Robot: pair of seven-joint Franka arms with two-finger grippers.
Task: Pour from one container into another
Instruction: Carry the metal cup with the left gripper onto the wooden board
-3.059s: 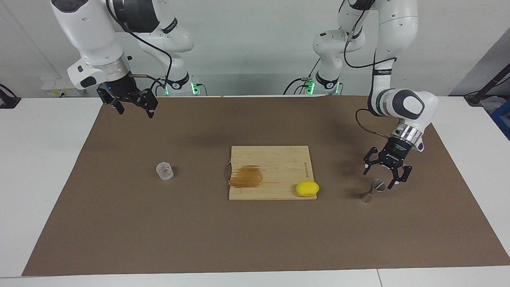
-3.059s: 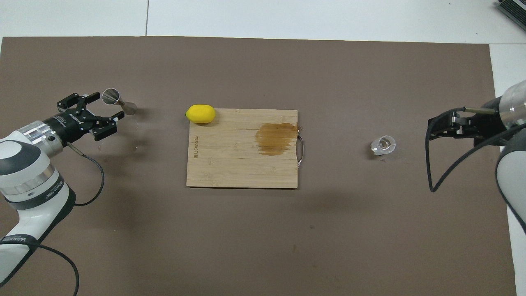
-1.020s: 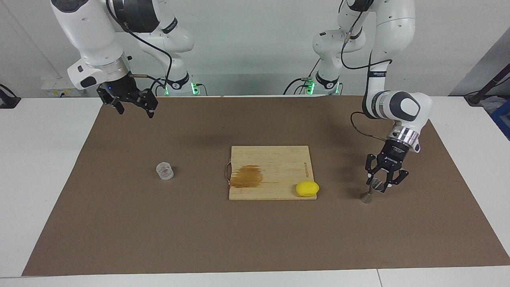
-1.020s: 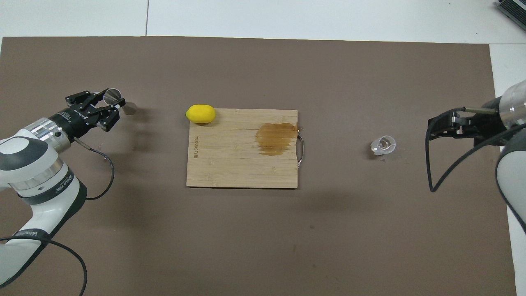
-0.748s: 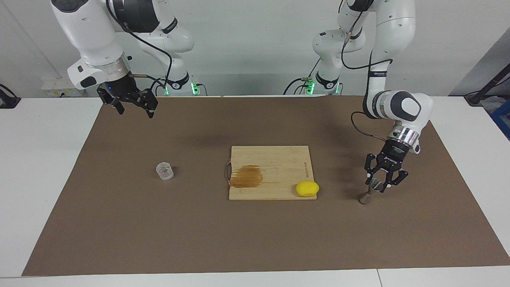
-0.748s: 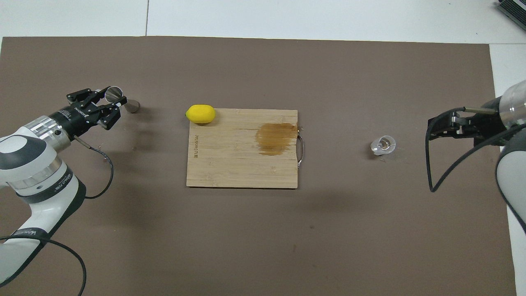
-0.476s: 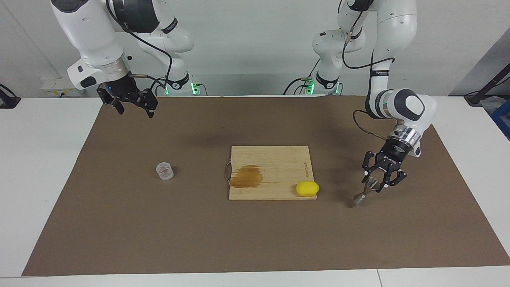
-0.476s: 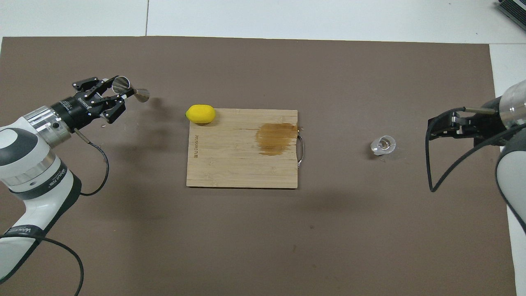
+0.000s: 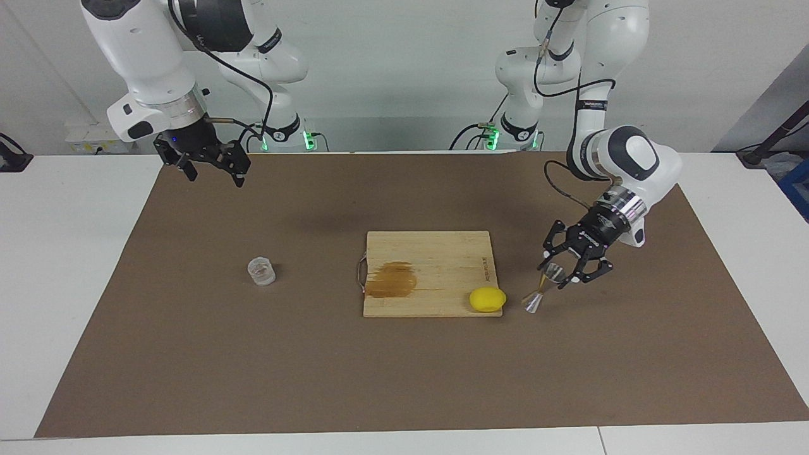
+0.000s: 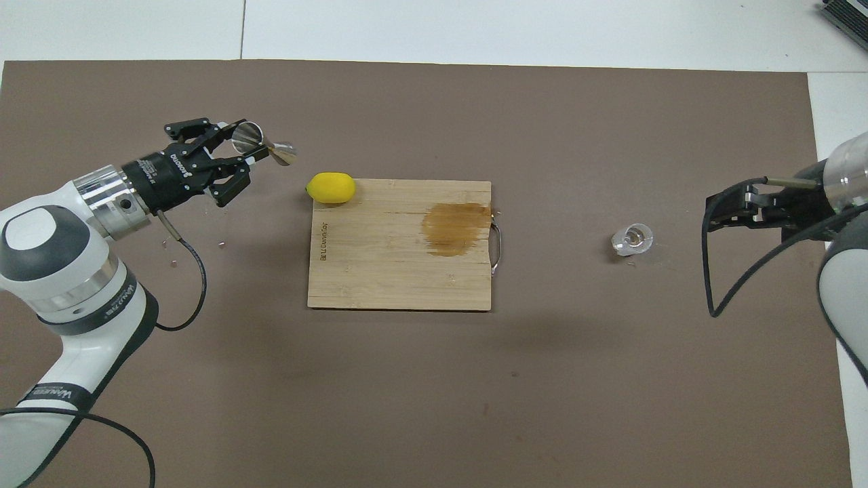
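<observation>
The counter [image 9: 189,354] carries a wooden cutting board [image 9: 436,253] with a lemon [image 9: 487,299] at its corner. The left gripper [image 9: 559,272] hangs over the mat beside the lemon, jaws closed on the tilted metal jigger [image 9: 542,288]. The right gripper [image 9: 212,168] waits raised, jaws apart, holding nothing. The glass cup [image 9: 261,271] stands toward the right arm's end

A white tabletop [image 9: 57,265] carries a broad brown mat [image 9: 404,373] under even indoor light. A plain pale wall [image 9: 404,76] rises past the edge by the robots, with a wall socket [image 9: 88,140] low at the right arm's end and black cables [image 9: 471,133] along its foot.
</observation>
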